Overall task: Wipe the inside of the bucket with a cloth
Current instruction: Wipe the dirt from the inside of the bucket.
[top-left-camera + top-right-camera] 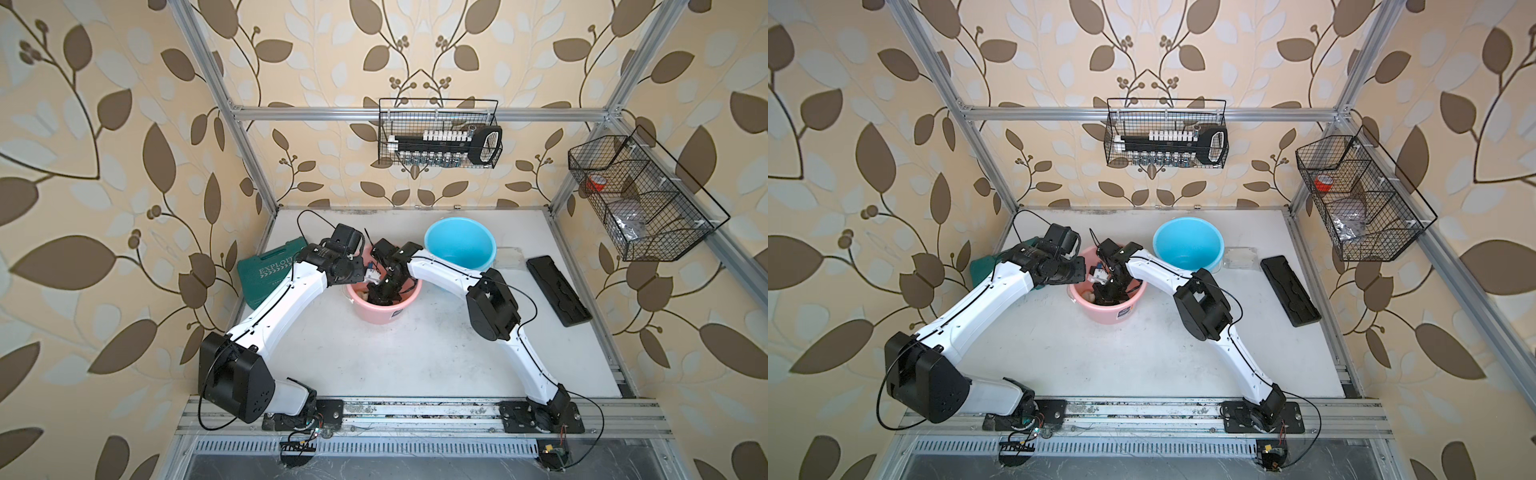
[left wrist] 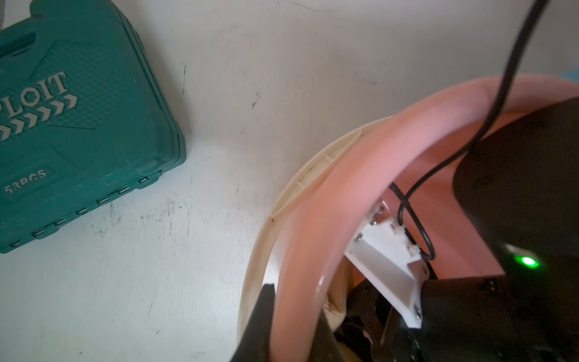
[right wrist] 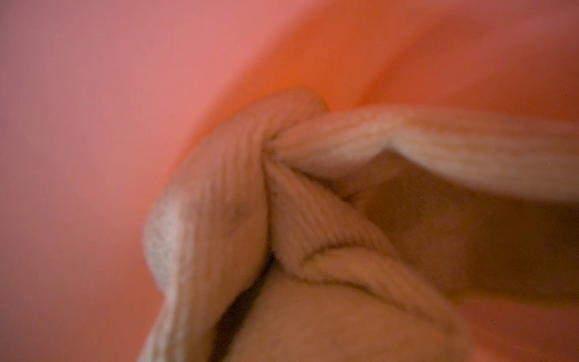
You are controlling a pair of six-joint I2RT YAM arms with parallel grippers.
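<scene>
A pink bucket [image 1: 376, 313] [image 1: 1113, 311] stands upright mid-table. My left gripper [image 1: 356, 277] [image 1: 1080, 277] [image 2: 294, 313] is shut on its rim [image 2: 329, 200], one black finger outside the wall and one inside. The right gripper [image 1: 384, 295] [image 1: 1108, 293] reaches down inside the bucket. The pale yellow cloth [image 3: 313, 203] is bunched right in front of the right wrist camera against the pink inner wall [image 3: 94, 125] and hides the fingers. A small piece of cloth [image 1: 363, 296] [image 1: 1089, 296] [image 2: 333, 308] shows low in the bucket beside the arm.
A blue bucket [image 1: 459, 249] [image 1: 1187, 245] stands just behind and right of the pink one. A green tool case [image 1: 266, 270] [image 2: 78, 125] lies to the left and a black tray [image 1: 559, 291] to the right. Wire baskets [image 1: 440, 133] [image 1: 640, 199] hang on the frame.
</scene>
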